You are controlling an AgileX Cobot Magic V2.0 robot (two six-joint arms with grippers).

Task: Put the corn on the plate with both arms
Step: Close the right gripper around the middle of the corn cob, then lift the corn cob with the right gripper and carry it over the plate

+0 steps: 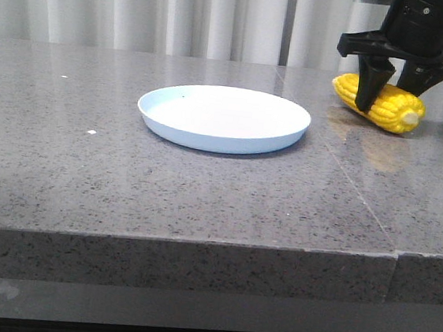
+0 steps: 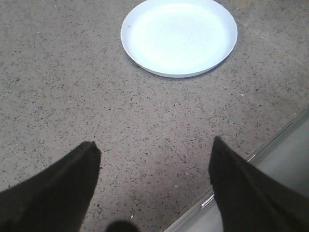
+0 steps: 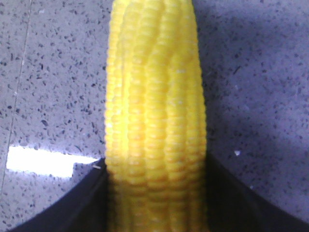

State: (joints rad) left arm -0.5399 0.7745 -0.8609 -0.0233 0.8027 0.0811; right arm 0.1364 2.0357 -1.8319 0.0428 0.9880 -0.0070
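Grey speckled stone table [image 1: 86, 175] carries the pale plate [image 1: 223, 119] at centre. The left gripper [image 2: 153, 159] hangs spread wide, holding nothing. Far right, the yellow corn [image 1: 380, 105] lies on the table between the right gripper's [image 1: 392, 93] fingers, which press its sides.

I count one corn [image 1: 388, 106], lying between the two fingers of my right pincer [image 1: 388, 95]. One plate [image 1: 223, 118] sits well off to that pincer's left, ahead of my left pincer [image 2: 153, 151], which also has two fingers. One table [image 1: 125, 180] carries both.
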